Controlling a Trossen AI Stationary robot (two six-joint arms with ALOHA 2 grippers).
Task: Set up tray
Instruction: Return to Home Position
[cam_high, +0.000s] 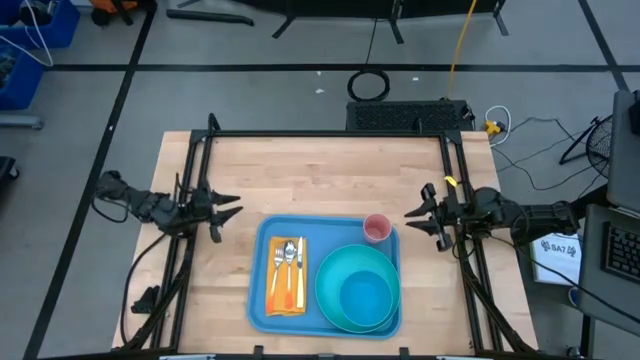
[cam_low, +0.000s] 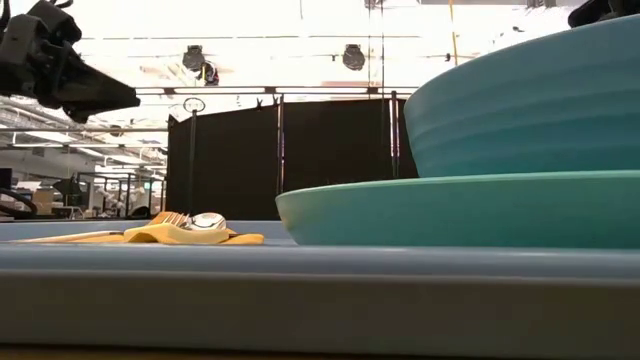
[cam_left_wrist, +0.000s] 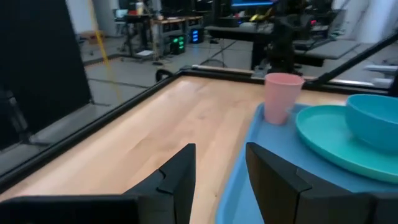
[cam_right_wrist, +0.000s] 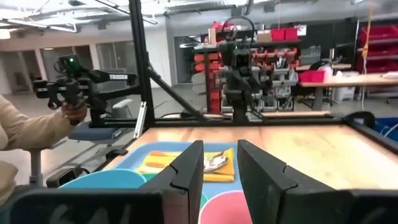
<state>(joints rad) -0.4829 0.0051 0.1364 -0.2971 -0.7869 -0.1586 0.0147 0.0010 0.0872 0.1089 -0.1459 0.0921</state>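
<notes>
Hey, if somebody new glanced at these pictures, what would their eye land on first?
The big blue tray at the table's front middle. On it, a turquoise bowl sits on a turquoise plate to the right, a pink cup stands at the far right corner, and cutlery lies on a yellow napkin to the left. The left gripper and right gripper hang open and empty off either side.

The counter (cam_high: 320, 175) lies bare across its far half and on either side of the tray (cam_high: 325, 232). On the tray's right half, the bowl (cam_high: 365, 295) and the upright pink cup (cam_high: 377, 228) stand in the way; the napkin (cam_high: 272, 298) side lies low.
</notes>
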